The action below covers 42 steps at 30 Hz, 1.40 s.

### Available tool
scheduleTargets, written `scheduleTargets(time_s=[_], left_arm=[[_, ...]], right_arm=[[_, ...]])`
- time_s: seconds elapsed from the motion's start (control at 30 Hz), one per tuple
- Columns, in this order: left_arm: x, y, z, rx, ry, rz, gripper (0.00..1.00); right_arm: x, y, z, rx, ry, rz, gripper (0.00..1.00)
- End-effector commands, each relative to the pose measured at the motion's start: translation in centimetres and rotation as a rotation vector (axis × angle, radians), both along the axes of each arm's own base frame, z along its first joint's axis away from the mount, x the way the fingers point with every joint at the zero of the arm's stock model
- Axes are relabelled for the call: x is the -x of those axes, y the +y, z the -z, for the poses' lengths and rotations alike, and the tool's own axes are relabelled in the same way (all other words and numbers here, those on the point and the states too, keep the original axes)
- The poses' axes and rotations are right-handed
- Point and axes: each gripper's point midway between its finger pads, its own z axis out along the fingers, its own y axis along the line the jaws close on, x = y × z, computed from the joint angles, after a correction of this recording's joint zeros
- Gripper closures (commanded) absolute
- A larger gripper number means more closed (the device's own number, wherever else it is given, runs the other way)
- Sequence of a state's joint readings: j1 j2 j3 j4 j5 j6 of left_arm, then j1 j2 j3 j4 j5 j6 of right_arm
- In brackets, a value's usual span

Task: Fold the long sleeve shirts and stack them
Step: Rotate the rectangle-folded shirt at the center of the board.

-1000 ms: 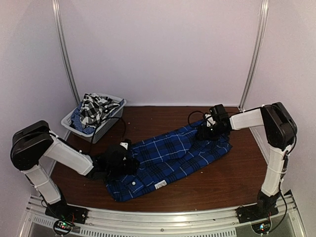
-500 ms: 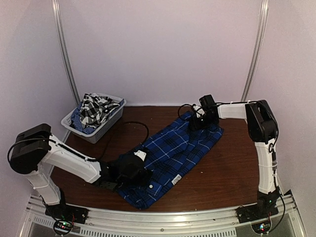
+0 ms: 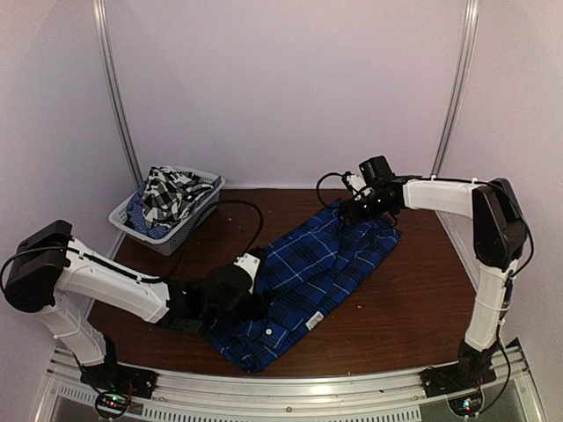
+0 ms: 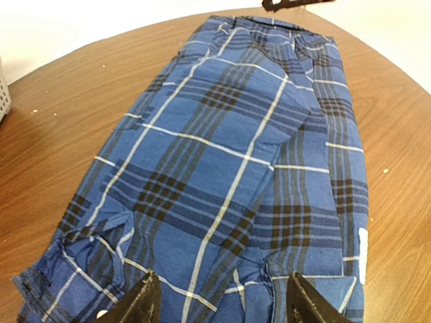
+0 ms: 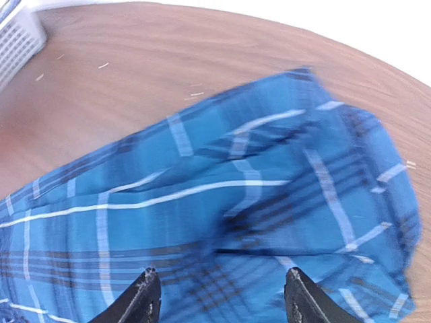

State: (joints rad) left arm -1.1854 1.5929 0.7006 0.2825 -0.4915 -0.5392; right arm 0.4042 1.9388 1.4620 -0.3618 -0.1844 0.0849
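Note:
The royal blue and navy plaid shirt (image 3: 308,277) lies stretched diagonally on the table, folded lengthwise, collar end at the near left. It fills the left wrist view (image 4: 229,168) and the right wrist view (image 5: 222,222). My left gripper (image 3: 251,294) is open just over the shirt's collar end (image 4: 219,299). My right gripper (image 3: 356,215) is open just above the shirt's far hem end (image 5: 219,296). Neither holds the cloth. The black-and-white checked shirt (image 3: 170,193) lies bunched in the basket.
A white mesh basket (image 3: 167,236) stands at the back left of the brown table (image 3: 413,308), holding the checked shirt and some blue cloth. Its corner shows in the right wrist view (image 5: 17,40). Black cables trail from both wrists over the table.
The shirt's collar end moved toward the near right, then the shirt stayed much in place. The left gripper slid right along the collar end, then eased back slightly. The right gripper moved to the far hem end.

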Motion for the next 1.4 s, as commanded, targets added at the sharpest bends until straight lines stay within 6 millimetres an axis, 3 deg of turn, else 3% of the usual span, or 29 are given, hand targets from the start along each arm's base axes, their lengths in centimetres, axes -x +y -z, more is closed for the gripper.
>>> scheduleTargets(time_s=[0.0, 0.2, 0.43, 0.6, 0.8, 1.03, 1.2, 1.37], left_arm=[[-1.5, 0.5, -3.0, 0.054, -0.06, -0.075, 0.35], [-1.9, 1.5, -2.6, 0.05, -0.04, -0.106, 0.34], [-2.2, 2.2, -2.3, 0.043, -0.033, -0.127, 0.34], [-3.0, 3.4, -2.5, 0.047, -0.026, -0.163, 0.33], [-3.9, 5.3, -2.0, 0.043, 0.007, -0.191, 0.3], [-3.5, 6.5, 0.0, 0.045, 0.1, -0.148, 0.27], [-2.7, 5.8, 1.8, 0.035, 0.163, -0.082, 0.24], [-2.2, 4.1, 3.6, 0.021, 0.22, -0.001, 0.23]], right_arm=[[1.8, 4.4, 1.8, -0.005, 0.042, -0.092, 0.38], [2.6, 6.9, 4.8, 0.019, 0.091, -0.148, 0.4], [3.5, 6.6, 10.8, 0.064, 0.196, -0.157, 0.39], [3.3, 5.8, 12.6, 0.119, 0.213, -0.146, 0.36], [1.5, 5.7, 12.2, 0.19, 0.167, -0.201, 0.35], [-2.6, 6.2, 11.6, 0.22, 0.11, -0.202, 0.33], [-4.3, 7.5, 7.6, 0.148, 0.029, -0.187, 0.29], [-3.5, 7.5, 3.7, 0.084, -0.027, -0.168, 0.22]])
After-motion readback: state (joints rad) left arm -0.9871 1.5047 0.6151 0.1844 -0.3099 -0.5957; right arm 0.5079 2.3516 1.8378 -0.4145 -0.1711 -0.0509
